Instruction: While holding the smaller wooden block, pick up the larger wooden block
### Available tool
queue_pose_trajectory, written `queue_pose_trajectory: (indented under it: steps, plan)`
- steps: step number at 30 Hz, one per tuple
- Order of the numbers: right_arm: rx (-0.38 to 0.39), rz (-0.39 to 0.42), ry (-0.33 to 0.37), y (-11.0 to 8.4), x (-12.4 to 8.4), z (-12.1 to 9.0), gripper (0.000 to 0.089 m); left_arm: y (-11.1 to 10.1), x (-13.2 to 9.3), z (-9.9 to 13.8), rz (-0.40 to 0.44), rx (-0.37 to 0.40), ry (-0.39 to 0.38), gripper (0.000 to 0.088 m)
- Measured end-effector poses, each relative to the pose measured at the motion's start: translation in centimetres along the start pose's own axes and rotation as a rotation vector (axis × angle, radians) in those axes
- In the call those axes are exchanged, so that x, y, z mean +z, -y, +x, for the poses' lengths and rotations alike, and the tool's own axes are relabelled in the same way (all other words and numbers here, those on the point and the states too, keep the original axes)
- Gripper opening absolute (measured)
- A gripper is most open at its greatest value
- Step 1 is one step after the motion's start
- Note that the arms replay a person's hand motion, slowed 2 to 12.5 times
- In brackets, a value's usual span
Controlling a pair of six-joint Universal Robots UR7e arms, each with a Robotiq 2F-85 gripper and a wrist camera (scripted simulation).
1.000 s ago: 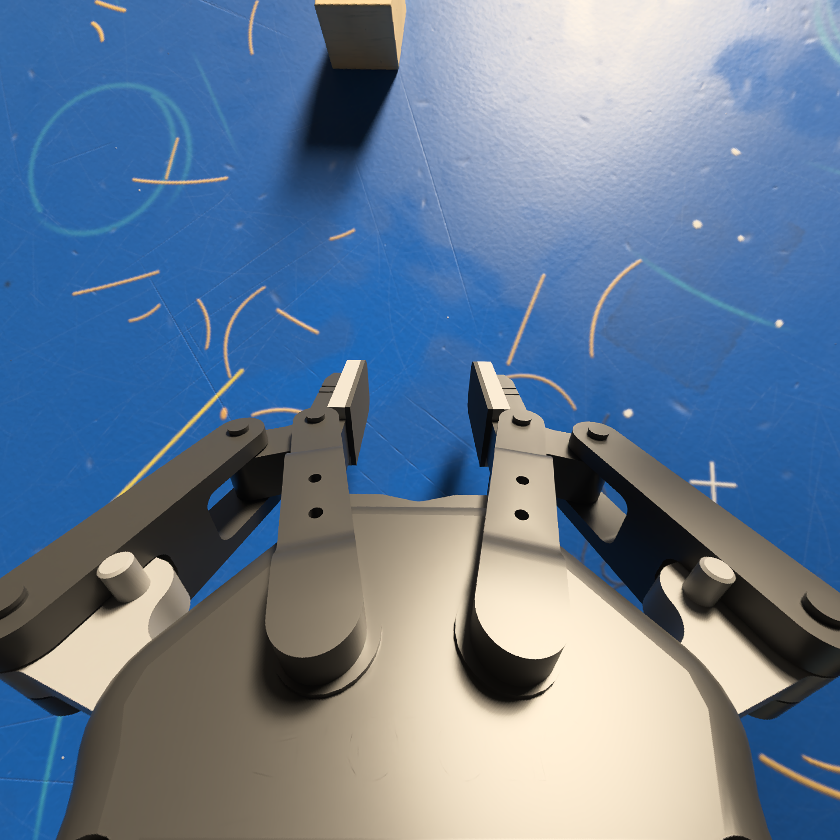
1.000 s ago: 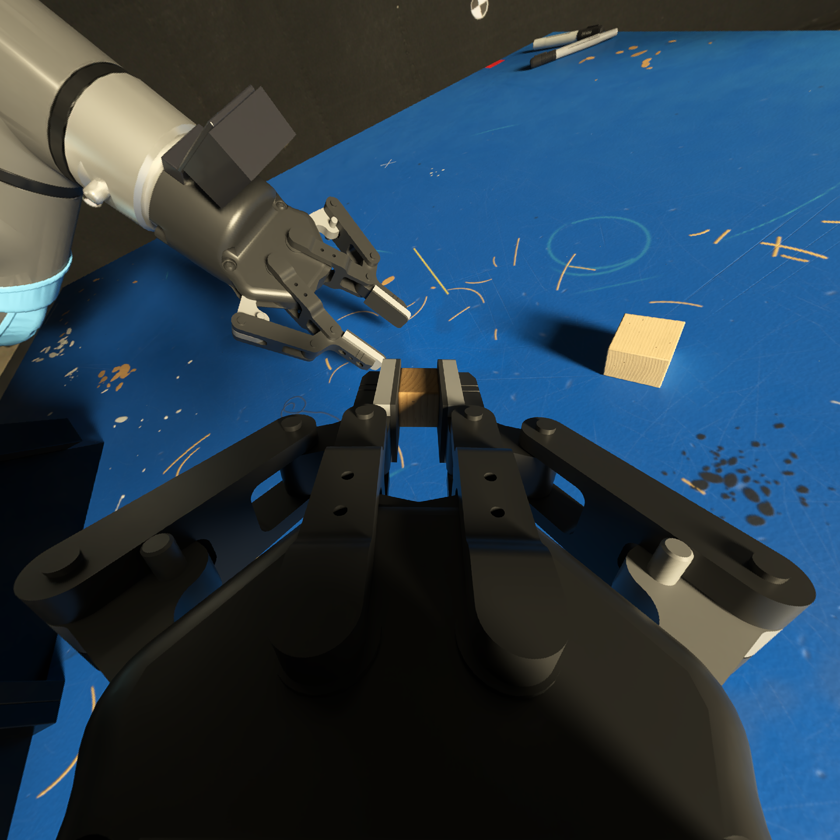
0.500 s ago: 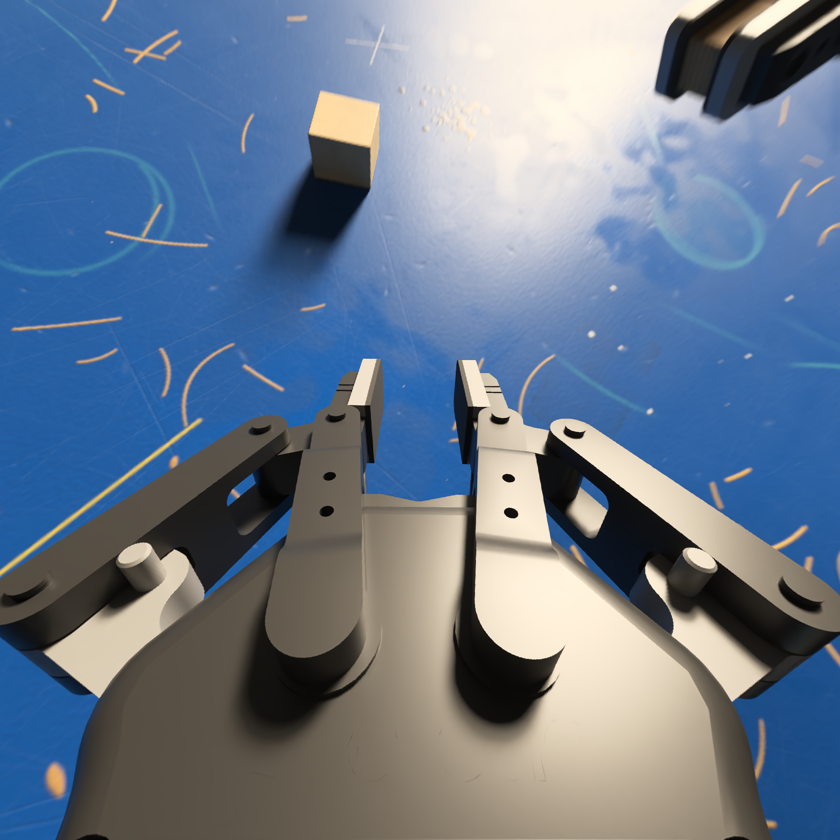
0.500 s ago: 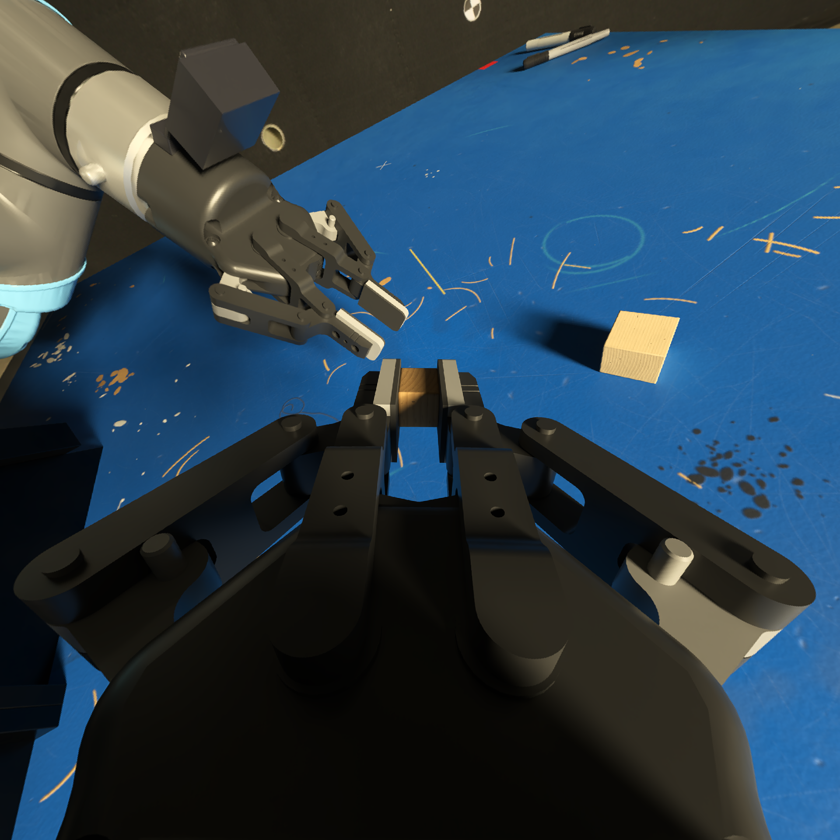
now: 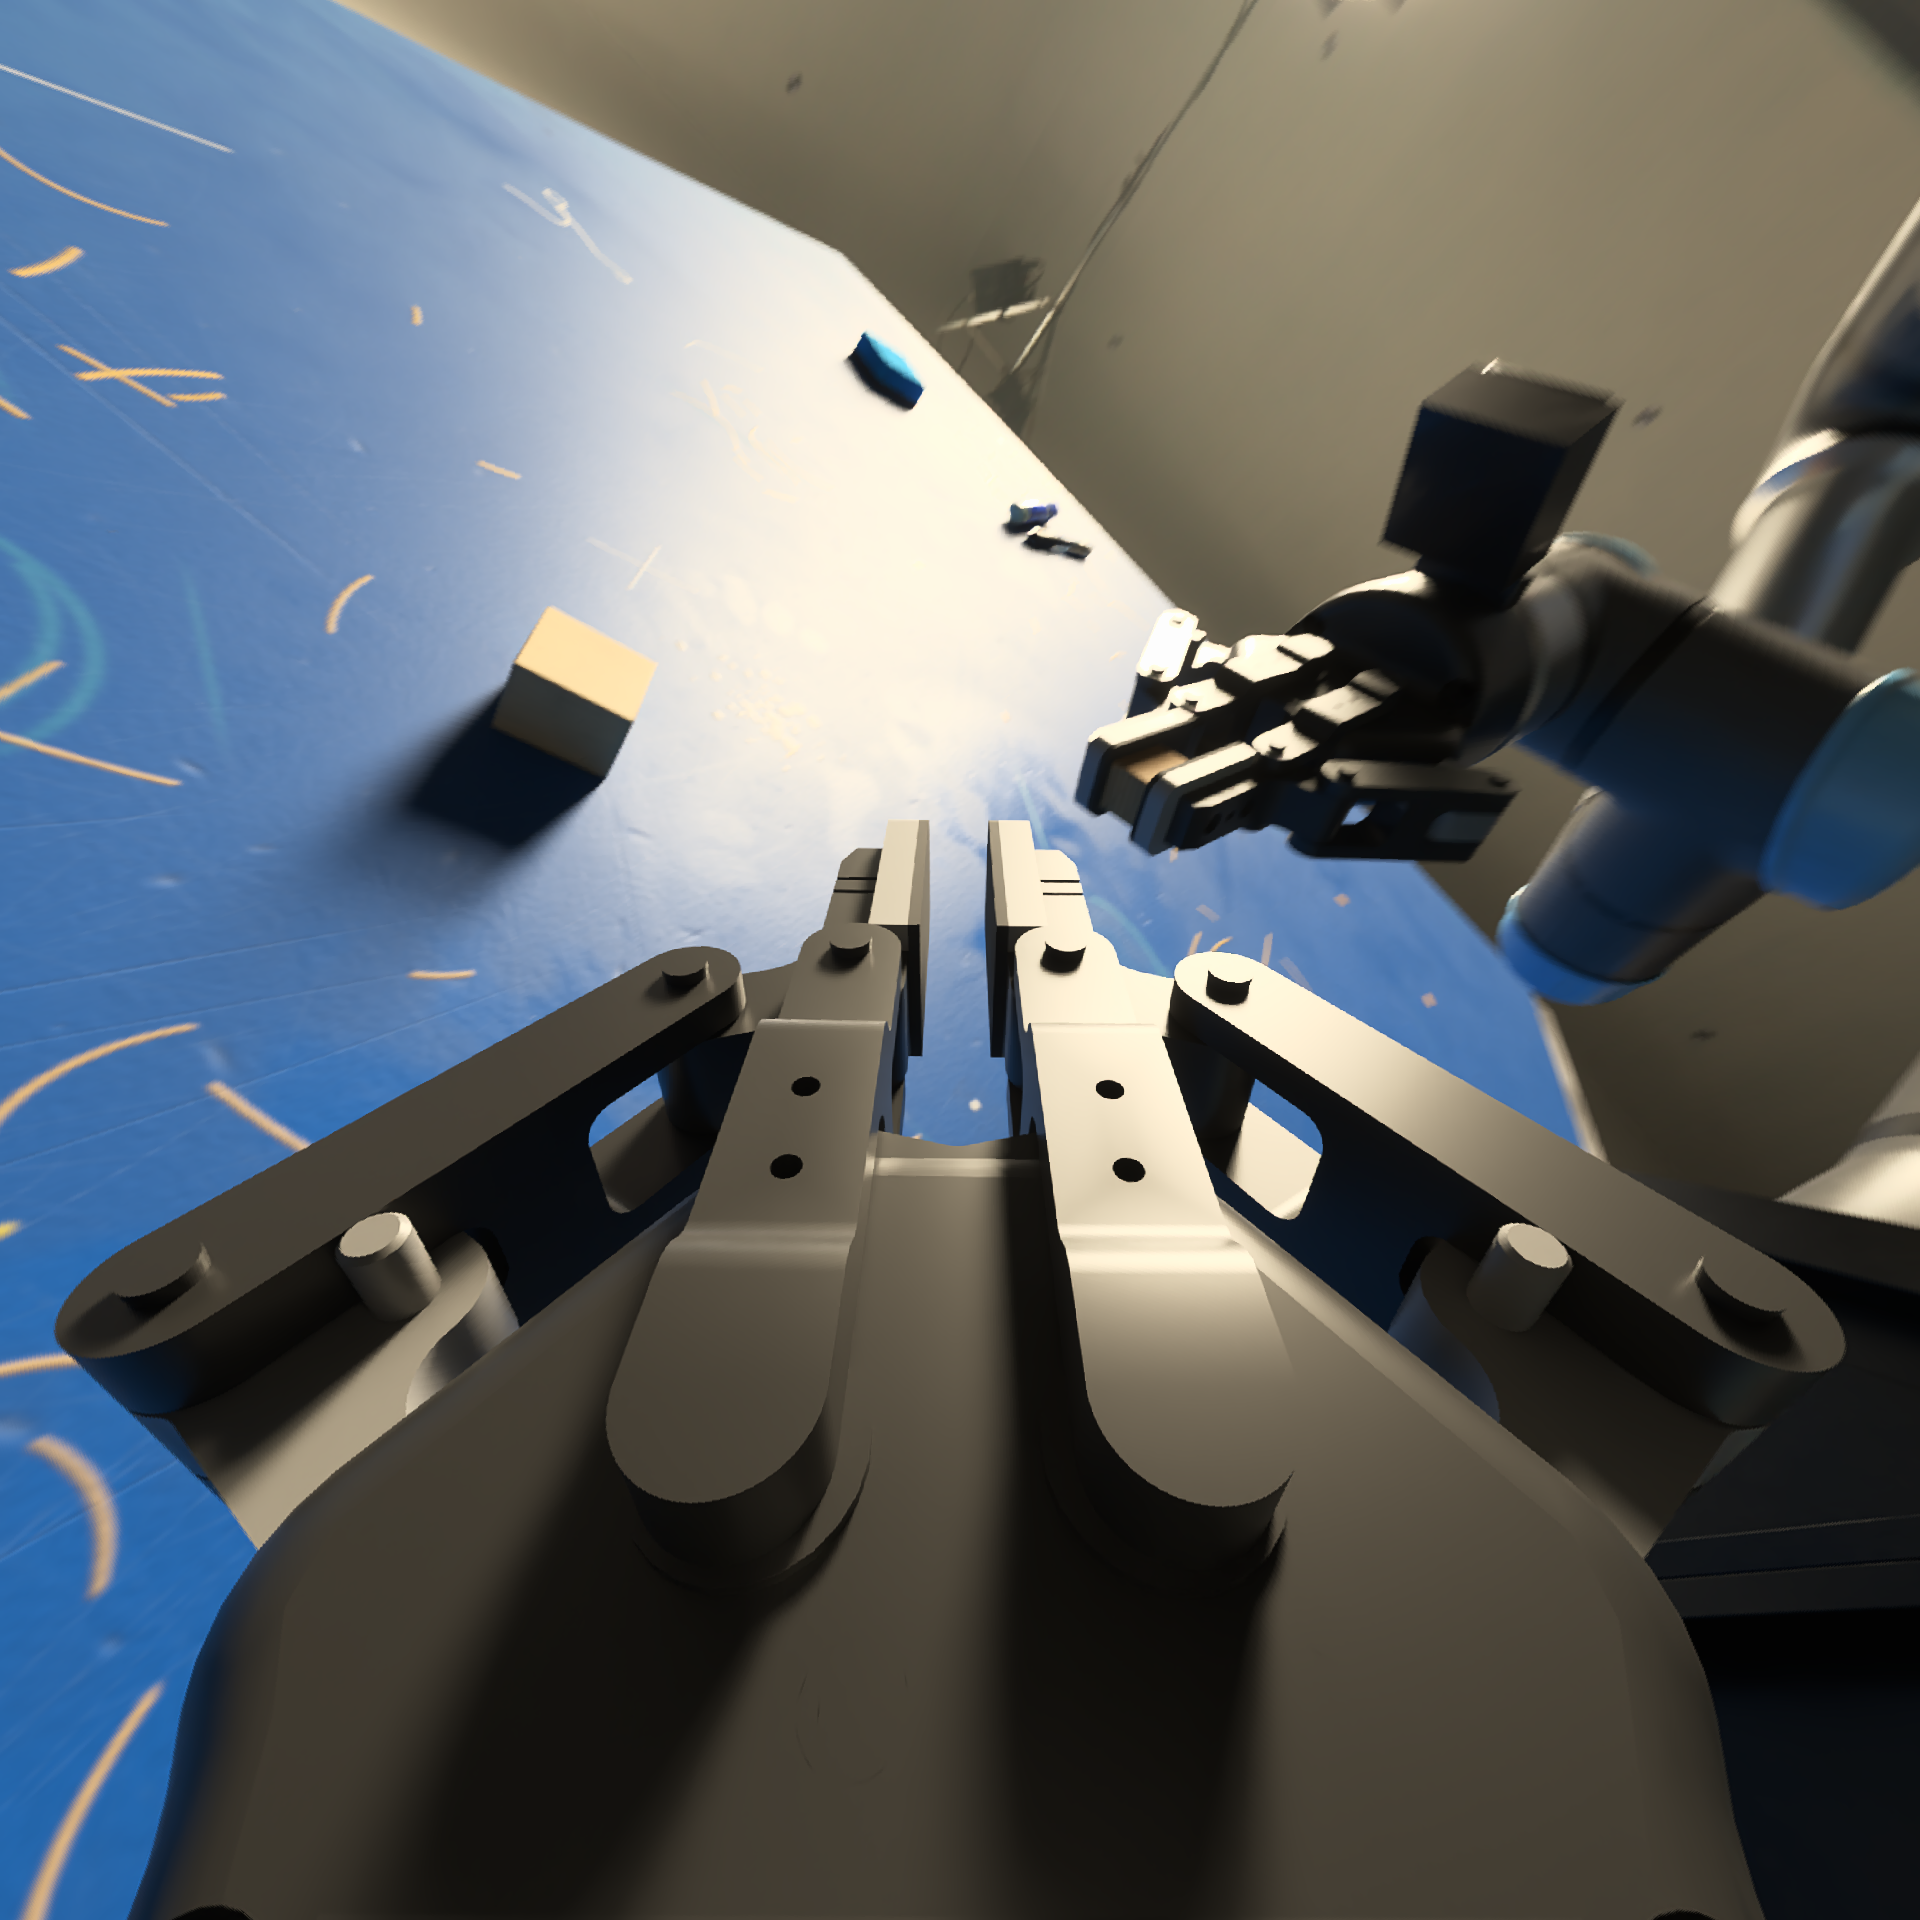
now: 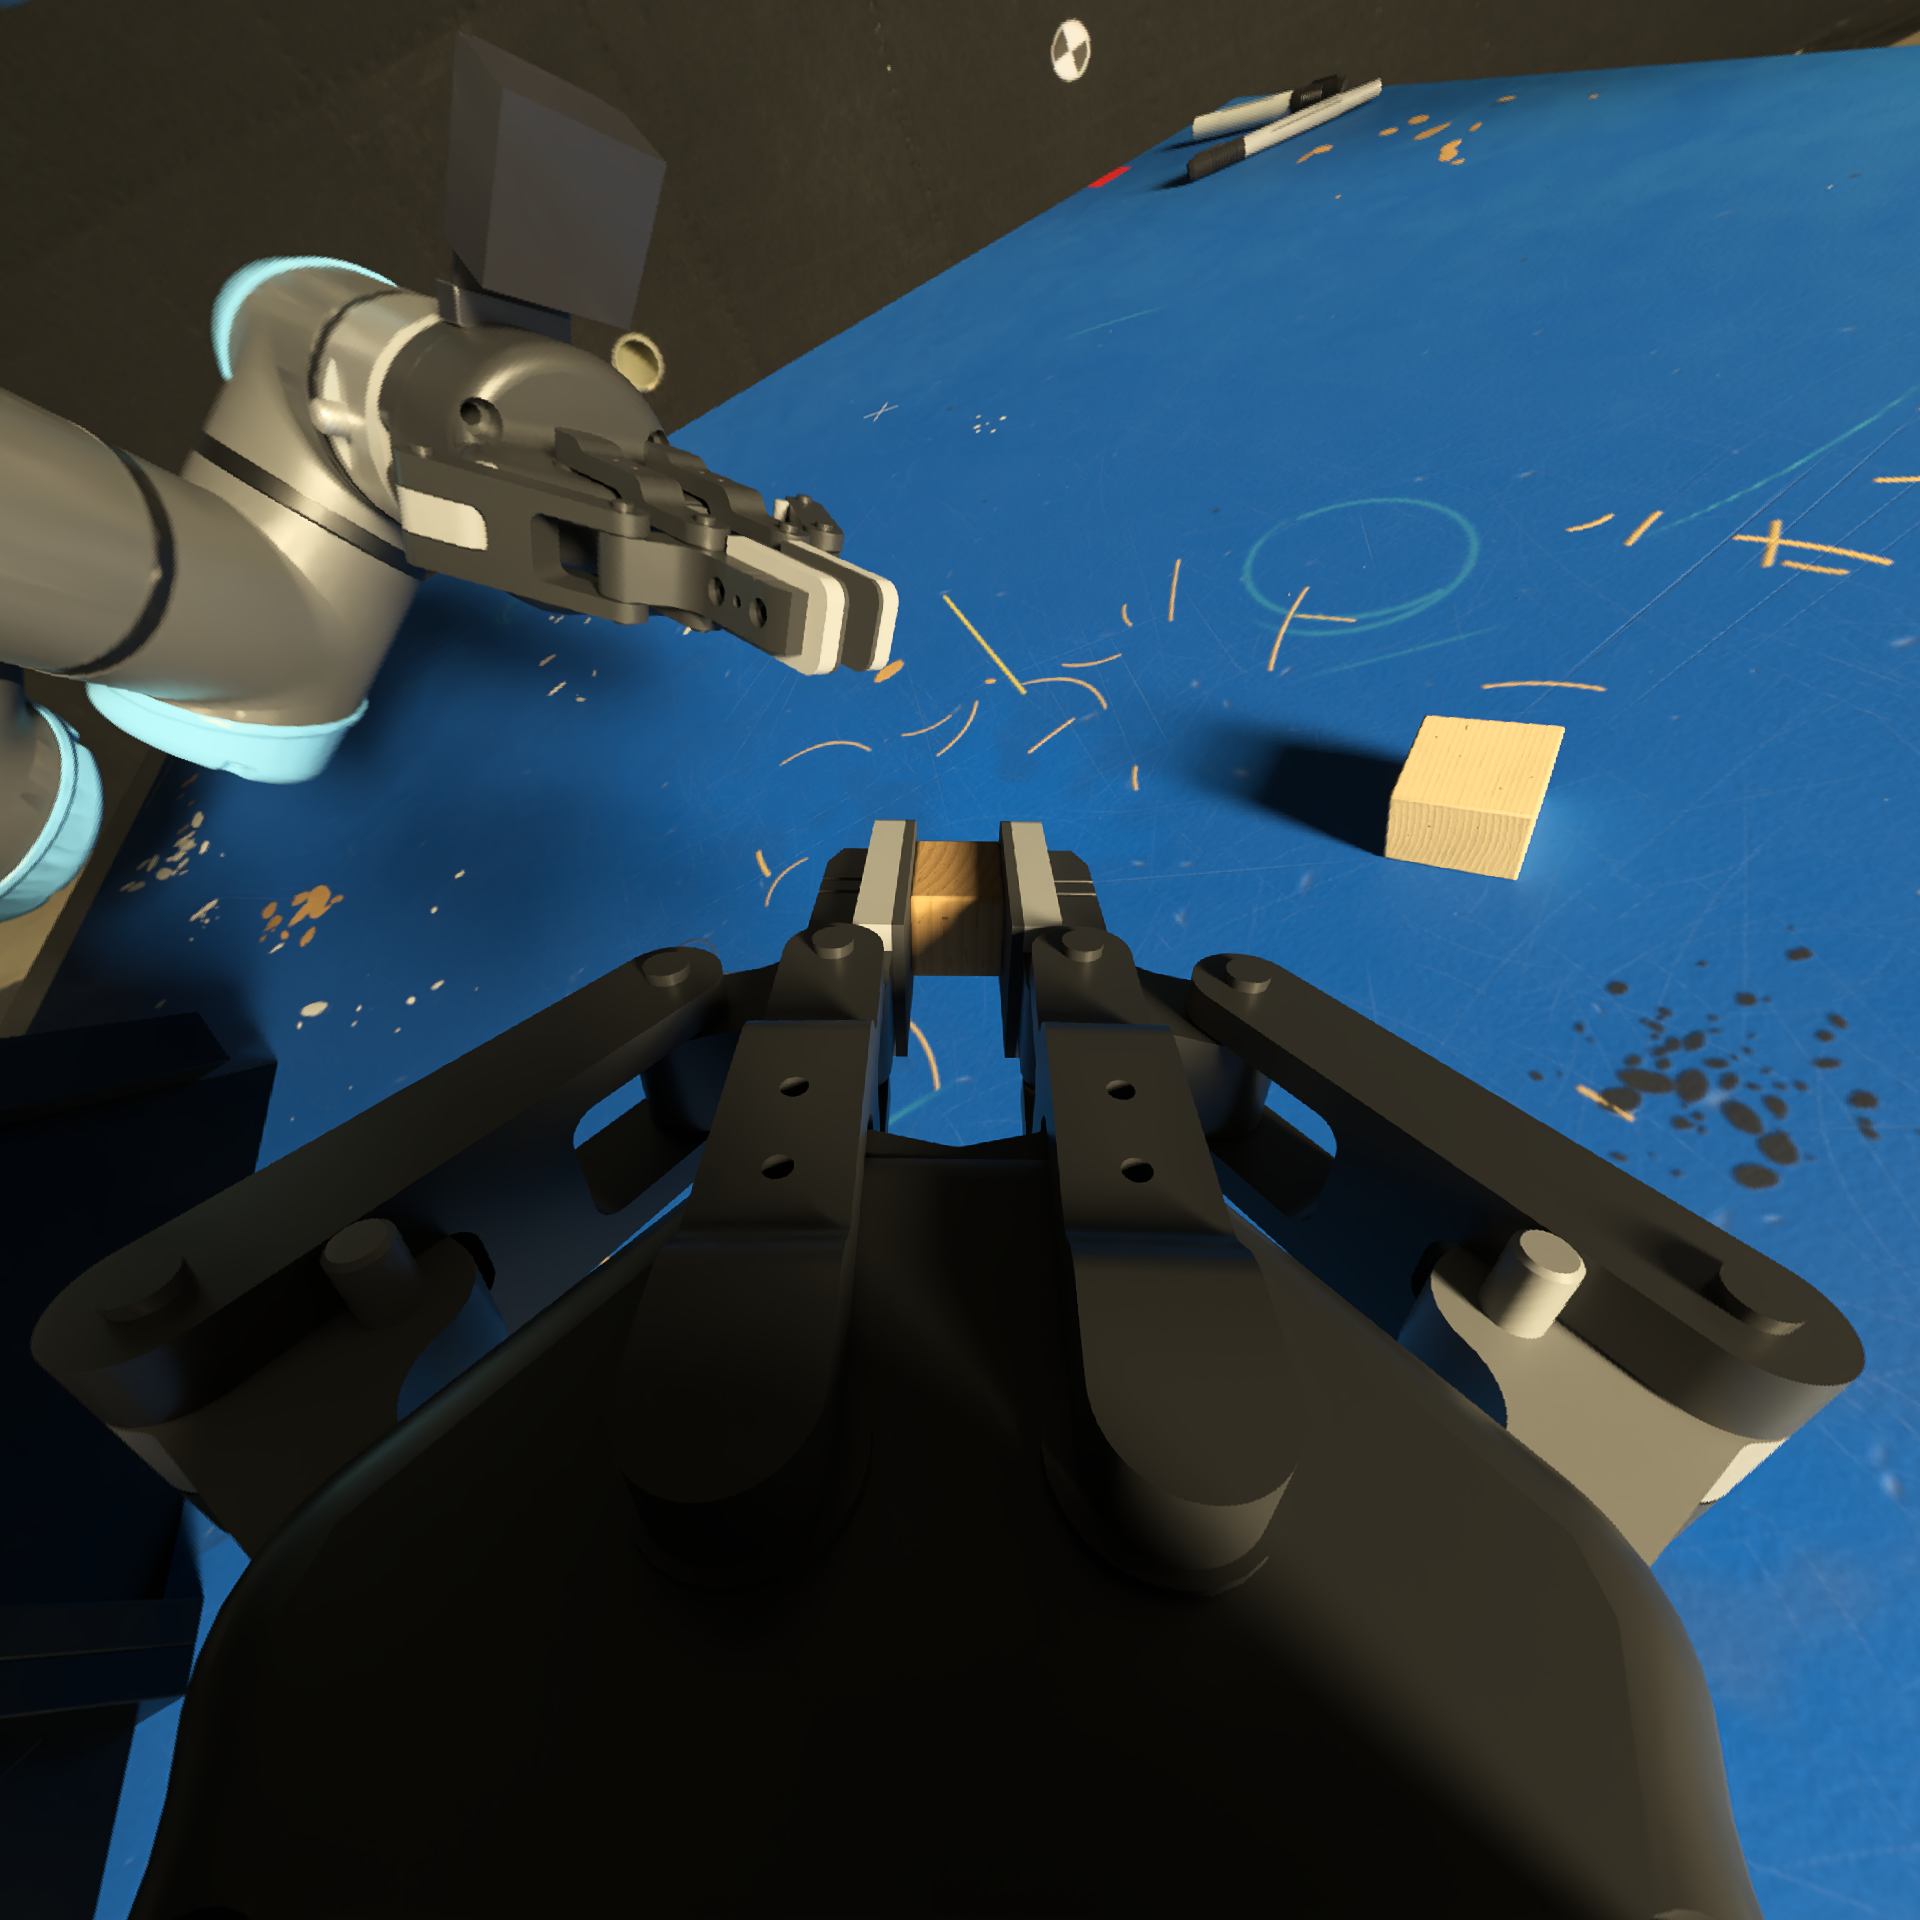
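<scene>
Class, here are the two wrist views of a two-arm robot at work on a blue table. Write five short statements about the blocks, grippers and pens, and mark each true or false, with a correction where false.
1. The right gripper grips the small block. True.
2. The large block rests on the table. True.
3. The left gripper holds the large block. False: nothing is between its fingers, which stand a narrow gap apart, and the block lies apart from it.
4. Pens lie at the table's far edge in the right wrist view. True.
5. The two blocks touch. False: the small one is held away from the large one.
</scene>
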State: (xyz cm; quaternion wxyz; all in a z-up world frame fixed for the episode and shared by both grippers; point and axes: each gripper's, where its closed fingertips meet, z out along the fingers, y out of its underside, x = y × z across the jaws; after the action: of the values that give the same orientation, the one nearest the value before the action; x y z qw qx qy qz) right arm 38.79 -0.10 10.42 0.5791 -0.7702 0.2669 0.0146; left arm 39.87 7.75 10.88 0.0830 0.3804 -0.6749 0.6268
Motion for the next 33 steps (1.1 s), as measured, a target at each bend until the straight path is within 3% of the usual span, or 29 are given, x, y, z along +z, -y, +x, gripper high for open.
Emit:
queue_pose_trajectory:
  steps: [4,9,22,33]
  plan:
    - [0.012,0.014,0.008,0.3,0.0,-0.2,0.0140,1.1,0.1,1.1,0.062,-0.078,-0.100,0.0048]
    - [0.024,0.032,0.015,0.7,0.0,-0.3,0.0140,1.3,0.6,1.3,0.059,-0.094,-0.136,0.0000]
    - [0.022,-0.001,-0.055,0.1,-0.4,1.1,0.0140,-0.1,1.3,-1.2,-0.085,0.130,0.058,0.0000]
    - [0.054,0.002,-0.094,-0.2,-1.6,2.3,0.0140,-0.3,1.3,-3.2,-0.176,0.221,0.165,0.0025]
